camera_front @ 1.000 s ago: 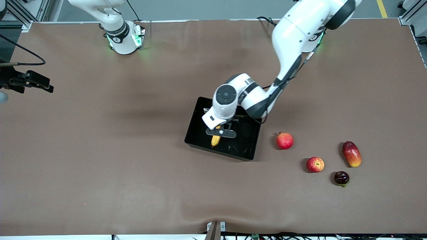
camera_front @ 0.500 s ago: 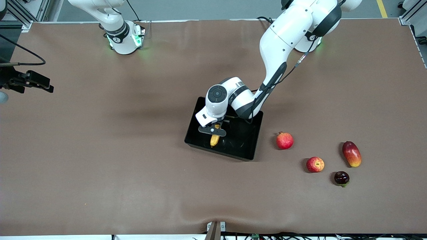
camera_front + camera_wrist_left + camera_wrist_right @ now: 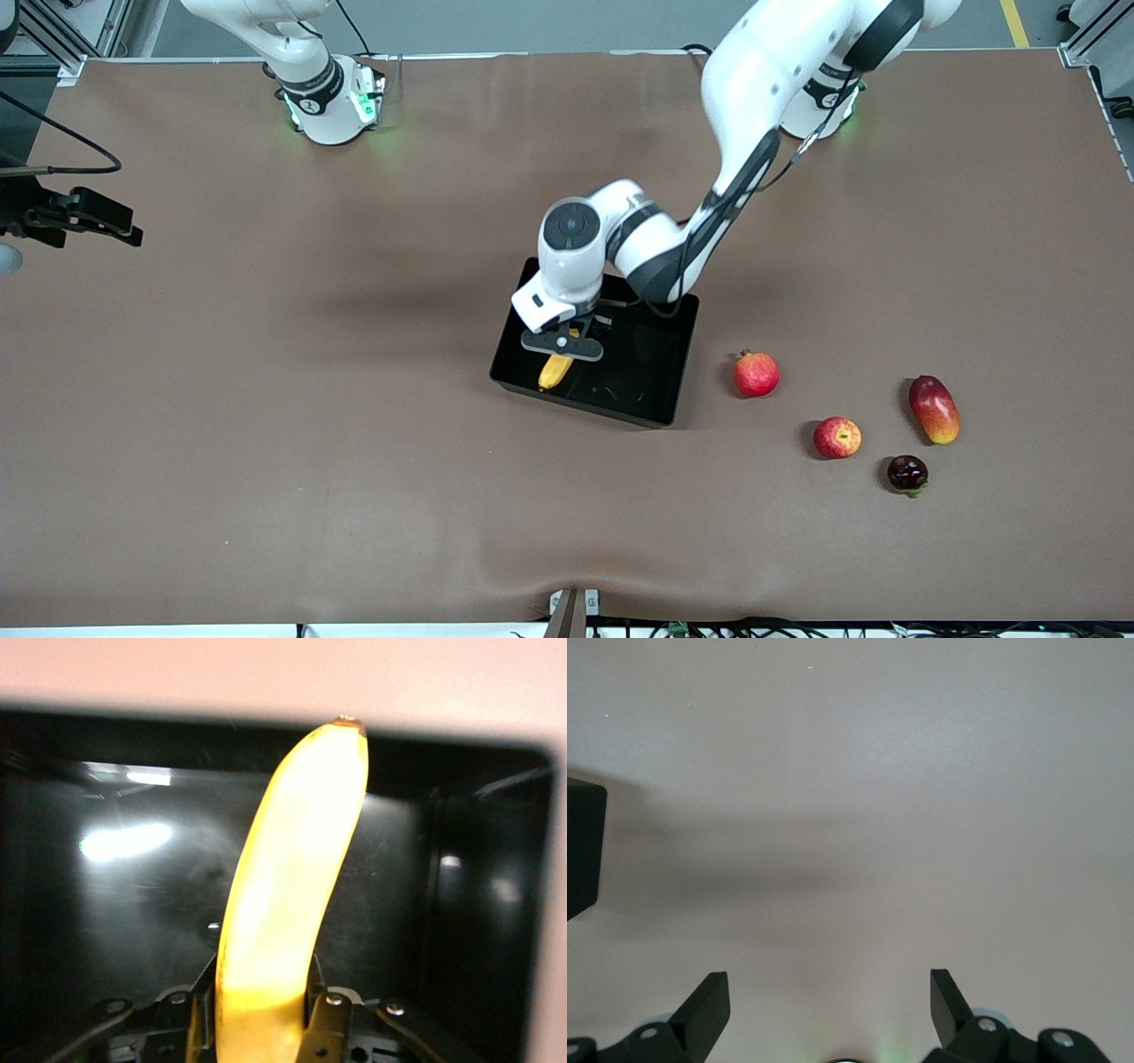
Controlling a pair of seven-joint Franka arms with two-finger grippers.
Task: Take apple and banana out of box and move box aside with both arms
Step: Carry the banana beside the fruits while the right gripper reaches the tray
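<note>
Change: left gripper point(image 3: 562, 344) has gone from spread wide to clamped on the banana point(image 3: 554, 372) within the last second; the left arm has also shifted slightly toward the right arm's end of the table, and the banana's visible tip has moved with it.
Left gripper: grasping the banana low inside the box point(image 3: 657, 403); in the left wrist view the fingers point(image 3: 326, 1028) press both sides of the banana point(image 3: 292, 904) near its lower end.
Right gripper: point(image 3: 830, 1010) released, fingers spread, over bare tabletop; its fingers show at the left edge of the front view. This arm waits.
Banana: inside the box, toward the right arm's end of it, tip pointing at the wall nearer the front camera.
Apple: point(image 3: 837, 438) already out, on the table toward the left arm's end, between the pomegranate point(image 3: 756, 374) and a dark fruit point(image 3: 907, 473), with the mango point(image 3: 934, 408) near.
Box: mid-table, not yet moved aside.
Meaning for task: grip appears secured, so a lift clear of the low wall is the likely next step; after that only the two-arm box move remains.
Surface: brown cloth-covered table point(image 3: 266, 443), gently rippled near the front edge.
Room: grey floor past the table; metal frame posts at the corners; cables along the edges.
</note>
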